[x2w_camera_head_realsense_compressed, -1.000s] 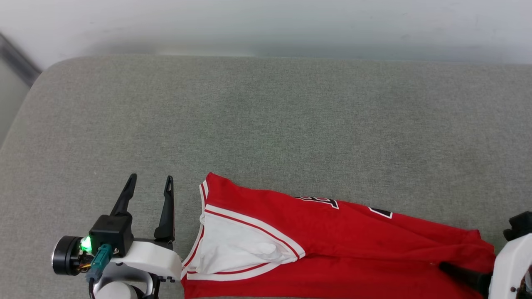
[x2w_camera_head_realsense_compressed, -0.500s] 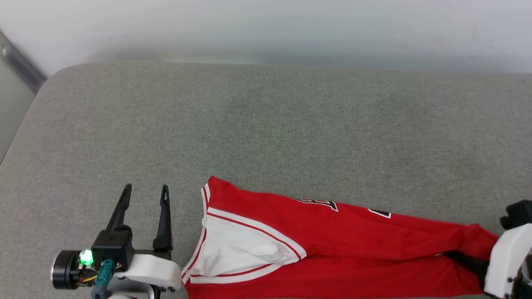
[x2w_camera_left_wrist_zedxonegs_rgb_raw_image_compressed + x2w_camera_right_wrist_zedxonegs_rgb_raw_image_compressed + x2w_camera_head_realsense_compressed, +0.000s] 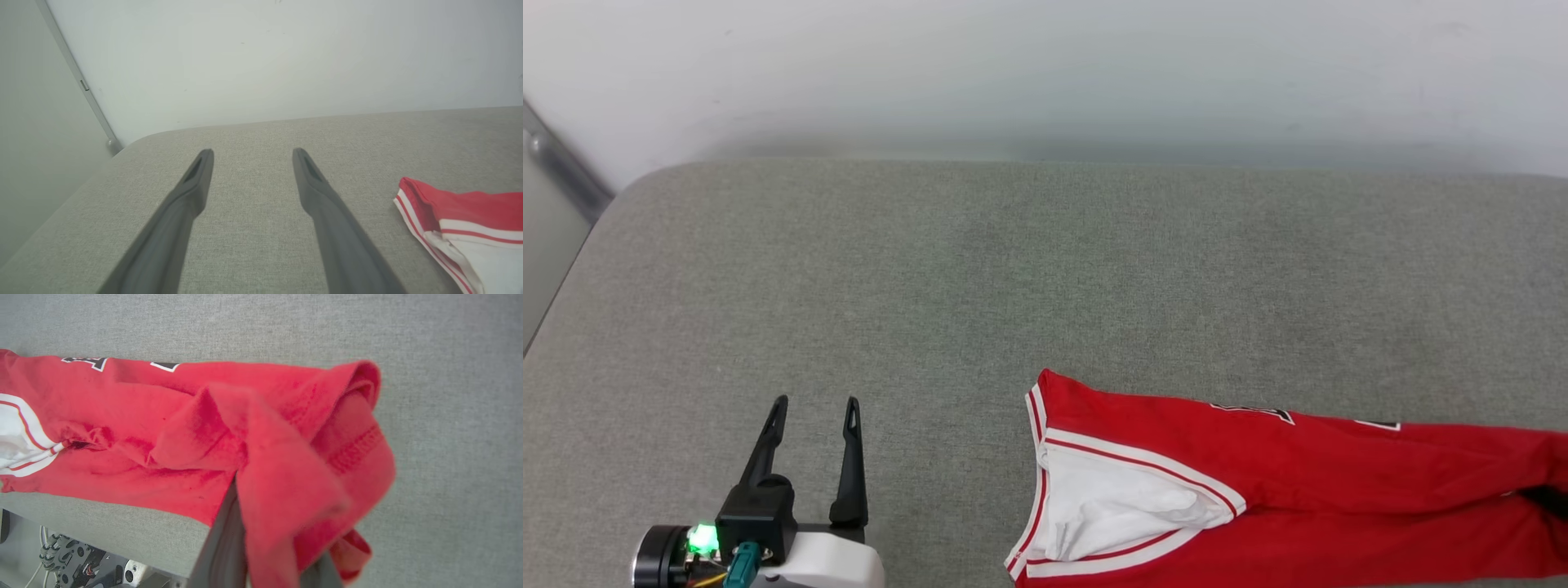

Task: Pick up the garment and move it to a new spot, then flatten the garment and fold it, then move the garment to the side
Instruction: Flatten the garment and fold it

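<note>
the work appears to be at the first step, picking the garment (image 3: 1298,478) up to shift it. the right tool (image 3: 235,490) is clenched on a bunched fold of red cloth at the hem end, which is lifted clear in its wrist view. the rest of the jersey lies stretched along the near edge of the grey fabric-covered tabletop (image 3: 1013,269), white striped-trim opening toward the left. the left tool (image 3: 816,402) rests released and empty, well apart from that end. the next move probably calls for carrying the pinched end toward the bare middle without losing the fold, the left tool then free to take the other end. the right fingertips are buried under cloth, the jersey runs off the head view's right and bottom edges, and the dark lettering (image 3: 1262,411) shows as unreadable slivers.
</note>
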### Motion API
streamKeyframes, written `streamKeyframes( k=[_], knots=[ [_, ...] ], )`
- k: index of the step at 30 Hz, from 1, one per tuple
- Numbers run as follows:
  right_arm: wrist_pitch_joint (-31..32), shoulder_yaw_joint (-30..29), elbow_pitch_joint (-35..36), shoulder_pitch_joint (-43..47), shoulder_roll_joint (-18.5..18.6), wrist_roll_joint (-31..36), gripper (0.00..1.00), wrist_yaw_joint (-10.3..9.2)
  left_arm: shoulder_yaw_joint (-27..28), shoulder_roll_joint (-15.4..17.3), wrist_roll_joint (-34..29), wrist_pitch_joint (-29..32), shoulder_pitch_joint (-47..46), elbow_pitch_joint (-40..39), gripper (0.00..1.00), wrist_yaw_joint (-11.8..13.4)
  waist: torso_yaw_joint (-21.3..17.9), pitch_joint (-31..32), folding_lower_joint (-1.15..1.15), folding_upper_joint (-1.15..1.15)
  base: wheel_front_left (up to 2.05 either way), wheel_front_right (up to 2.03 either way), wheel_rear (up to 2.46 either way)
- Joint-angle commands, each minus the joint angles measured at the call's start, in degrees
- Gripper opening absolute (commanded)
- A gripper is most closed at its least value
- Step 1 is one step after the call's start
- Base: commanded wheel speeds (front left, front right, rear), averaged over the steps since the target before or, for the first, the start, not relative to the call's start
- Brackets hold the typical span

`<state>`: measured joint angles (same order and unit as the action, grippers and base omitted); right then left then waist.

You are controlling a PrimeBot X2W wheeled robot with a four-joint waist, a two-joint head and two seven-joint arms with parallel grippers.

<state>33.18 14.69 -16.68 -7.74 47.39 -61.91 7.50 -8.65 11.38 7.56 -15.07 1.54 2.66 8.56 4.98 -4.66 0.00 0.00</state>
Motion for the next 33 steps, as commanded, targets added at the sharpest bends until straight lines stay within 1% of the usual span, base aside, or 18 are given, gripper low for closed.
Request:
streamKeyframes(
  k=[1, 4, 8, 12, 17, 24, 29, 30, 33],
  knots=[
    [0.61, 0.08, 0.89, 0.75, -0.17, 0.17, 0.00, -0.02, 0.52, -0.51, -0.56, -0.13, 0.86, 0.09, 1.00, -0.33, -0.03, 0.40, 0.00, 0.00, 0.00, 0.00, 0.00],
    [2.28, 0.82, 3.71, 1.05, -0.86, 0.42, 0.00, -0.01, 1.22, -1.30, -1.39, -0.13, 1.50, 0.14, 1.00, -0.97, -0.09, 0.96, 0.00, 0.00, 0.00, 0.00, 0.00],
    [4.44, 2.07, 9.21, 0.86, -2.98, 1.03, 0.00, -0.01, 2.17, -2.47, -2.18, -0.13, 2.10, 0.12, 1.00, -1.95, -0.26, 1.30, 0.00, 0.00, 0.00, 0.00, 0.00],
    [6.91, 3.84, 14.58, -0.79, -5.91, 2.27, 0.00, -0.01, 3.03, -3.52, -2.93, -0.13, 2.57, -0.19, 1.00, -2.79, -0.20, 0.93, 0.00, 0.00, 0.00, 0.00, 0.00],
    [9.64, 7.03, 17.59, -4.64, -10.19, 5.30, 0.00, -0.01, 4.05, -4.47, -3.47, -0.13, 2.06, -0.29, 1.00, -3.55, 0.11, -0.21, 0.00, 0.00, 0.00, 0.00, 0.00],
    [11.11, 15.60, 15.08, -13.69, -17.78, 9.89, 0.00, -0.01, 4.78, -5.65, -4.17, -0.13, 0.39, -0.02, 1.00, -4.82, 0.81, -2.43, 0.00, 0.00, 0.00, 0.00, 0.00],
    [11.09, 23.18, 9.95, -19.84, -22.89, 12.77, 0.00, -0.01, 5.05, -6.25, -4.56, -0.13, -0.78, 0.08, 1.00, -5.44, 1.49, -4.15, 0.00, 0.00, 0.00, 0.00, 0.00],
    [11.09, 23.18, 9.95, -19.84, -22.89, 12.77, 0.00, -0.01, 5.05, -6.25, -4.56, -0.13, -0.78, 0.08, 1.00, -5.44, 1.49, -4.15, 0.00, 0.00, 0.00, 0.00, 0.00],
    [9.43, 26.92, 4.91, -22.87, -25.38, 15.15, 0.00, -0.01, 4.97, -6.69, -4.79, -0.13, -1.27, 0.27, 1.00, -5.89, 2.05, -5.15, 0.00, 0.00, 0.00, 0.00, 0.00]
  ],
)
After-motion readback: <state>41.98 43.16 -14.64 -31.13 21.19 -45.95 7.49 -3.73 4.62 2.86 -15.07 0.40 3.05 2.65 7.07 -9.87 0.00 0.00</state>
